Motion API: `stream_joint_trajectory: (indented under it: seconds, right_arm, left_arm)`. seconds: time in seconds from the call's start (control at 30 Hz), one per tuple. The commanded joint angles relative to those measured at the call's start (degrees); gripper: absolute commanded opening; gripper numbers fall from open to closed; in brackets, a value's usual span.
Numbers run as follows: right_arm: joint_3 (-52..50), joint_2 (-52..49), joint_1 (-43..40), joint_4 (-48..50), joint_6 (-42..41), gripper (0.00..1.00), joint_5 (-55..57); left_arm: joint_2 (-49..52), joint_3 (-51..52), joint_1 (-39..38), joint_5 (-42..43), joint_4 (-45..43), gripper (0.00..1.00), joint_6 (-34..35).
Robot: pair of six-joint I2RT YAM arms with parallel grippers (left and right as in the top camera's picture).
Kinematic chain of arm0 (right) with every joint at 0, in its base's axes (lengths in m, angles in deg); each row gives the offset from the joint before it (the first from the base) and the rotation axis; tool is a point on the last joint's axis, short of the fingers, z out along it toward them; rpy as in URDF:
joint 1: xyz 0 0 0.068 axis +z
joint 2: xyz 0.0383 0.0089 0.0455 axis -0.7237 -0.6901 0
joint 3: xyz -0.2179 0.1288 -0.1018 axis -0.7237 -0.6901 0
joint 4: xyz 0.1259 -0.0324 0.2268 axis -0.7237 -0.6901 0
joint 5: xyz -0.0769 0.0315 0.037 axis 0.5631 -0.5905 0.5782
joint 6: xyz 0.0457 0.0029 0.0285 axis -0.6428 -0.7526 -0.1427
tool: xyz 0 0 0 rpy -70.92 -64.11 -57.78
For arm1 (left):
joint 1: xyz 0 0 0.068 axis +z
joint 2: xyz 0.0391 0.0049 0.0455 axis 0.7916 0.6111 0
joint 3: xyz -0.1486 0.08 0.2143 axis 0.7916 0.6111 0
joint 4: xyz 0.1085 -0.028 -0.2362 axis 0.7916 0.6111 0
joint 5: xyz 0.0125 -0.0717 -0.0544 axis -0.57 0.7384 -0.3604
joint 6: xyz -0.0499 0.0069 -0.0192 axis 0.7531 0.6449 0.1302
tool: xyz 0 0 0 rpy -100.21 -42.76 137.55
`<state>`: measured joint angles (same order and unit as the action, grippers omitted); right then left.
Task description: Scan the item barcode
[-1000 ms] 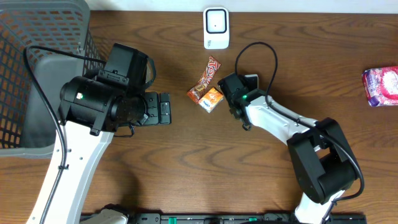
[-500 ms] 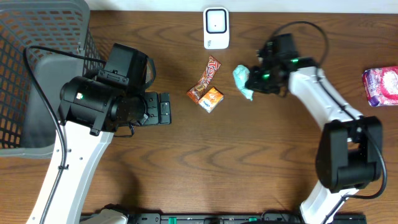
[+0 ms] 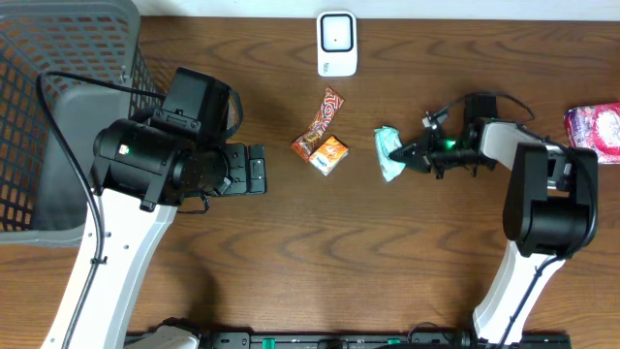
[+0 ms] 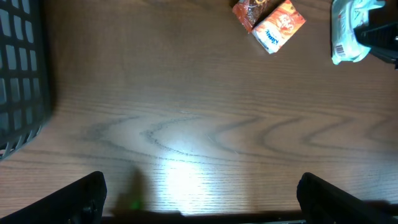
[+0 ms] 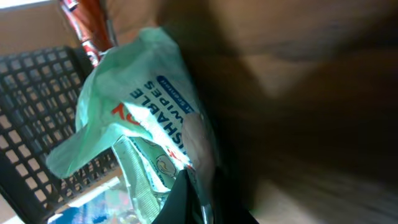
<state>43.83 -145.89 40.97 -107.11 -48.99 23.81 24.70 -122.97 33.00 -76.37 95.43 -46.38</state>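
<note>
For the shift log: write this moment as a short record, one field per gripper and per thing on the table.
left gripper: open, holding nothing
right gripper: shut on wipes packet
wipes packet: pale green, right of the snacks
scanner: white, at the table's far edge
candy wrapper: centre, beside orange box
basket: far left
pink packet: far right
</note>
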Motion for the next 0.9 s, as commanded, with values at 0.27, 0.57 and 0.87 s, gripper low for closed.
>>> stream_joint_trajectory:
  seconds: [0.27,0.57,0.87]
  right_arm:
    - [14.8,1.7,-4.5,-16.9,2.2,0.35,25.0]
    - [35.1,3.2,0.4,-38.8,12.6,0.15,32.6]
    - [30.4,3.1,13.7,-36.7,15.7,0.01,37.4]
  left_arm:
    - [0.0,-0.9,0.2,-0.9,0.3,0.98,-0.1]
    - [0.0,-0.9,0.2,-0.9,0.3,0.98,-0.1]
    - [0.0,-0.9,0.2,-0.9,0.3,0.98,-0.1]
